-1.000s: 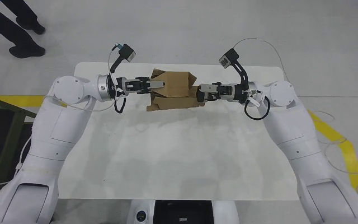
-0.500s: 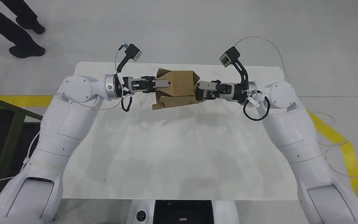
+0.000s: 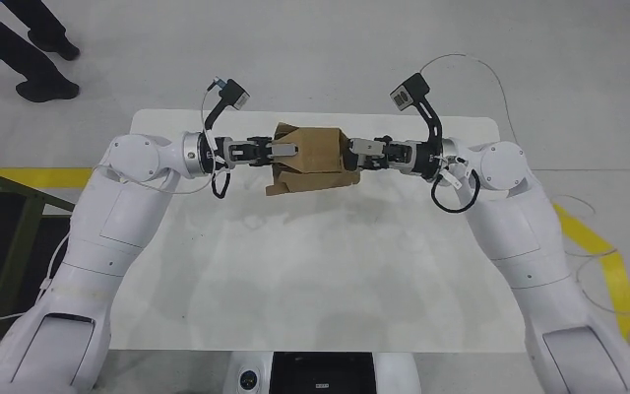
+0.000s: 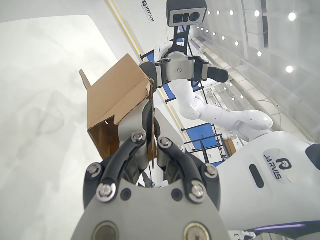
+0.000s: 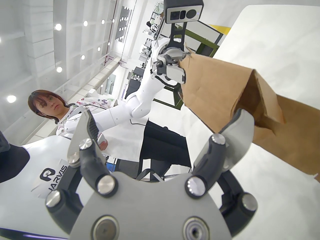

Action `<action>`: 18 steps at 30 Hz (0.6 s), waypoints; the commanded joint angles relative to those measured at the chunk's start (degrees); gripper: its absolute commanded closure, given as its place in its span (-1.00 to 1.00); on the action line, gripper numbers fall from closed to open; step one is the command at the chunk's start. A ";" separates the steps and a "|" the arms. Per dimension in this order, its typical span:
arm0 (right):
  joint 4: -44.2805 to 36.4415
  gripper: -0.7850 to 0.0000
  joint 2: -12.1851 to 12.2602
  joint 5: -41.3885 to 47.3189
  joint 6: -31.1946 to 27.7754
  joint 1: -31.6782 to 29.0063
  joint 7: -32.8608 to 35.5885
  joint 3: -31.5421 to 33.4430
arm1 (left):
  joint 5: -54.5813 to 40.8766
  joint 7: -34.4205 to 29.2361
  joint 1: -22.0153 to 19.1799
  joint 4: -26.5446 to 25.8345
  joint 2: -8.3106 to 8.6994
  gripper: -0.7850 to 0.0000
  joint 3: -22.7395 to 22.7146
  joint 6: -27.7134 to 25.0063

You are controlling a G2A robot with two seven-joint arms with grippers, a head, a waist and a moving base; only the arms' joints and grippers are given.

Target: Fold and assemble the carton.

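A white table [image 3: 295,295] with rounded corners is standing on a pale grey floor [image 3: 315,49], its top showing faint grey smudges. A brown carton [image 3: 310,158] is held in the air over its far half; the two are not touching.

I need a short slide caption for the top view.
The left gripper clamps one edge of the carton; the open right gripper sits at its opposite end.

Glossy white arms [image 3: 94,236], black looped wrist cables [image 3: 451,200], silver left tool [image 4: 149,118] with black links and round screws [image 4: 105,190]
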 commanded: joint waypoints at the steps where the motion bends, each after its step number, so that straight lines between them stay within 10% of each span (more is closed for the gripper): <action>1: 0.76 -1.00 -0.14 -0.10 -0.24 0.33 0.03 -0.49 | -0.34 -0.27 -0.01 0.03 -0.05 1.00 0.04 0.05; 18: 5.48 -1.00 -1.82 4.25 -1.54 2.99 0.82 -4.37 | -3.99 -2.56 -0.75 0.99 -0.74 1.00 0.72 0.55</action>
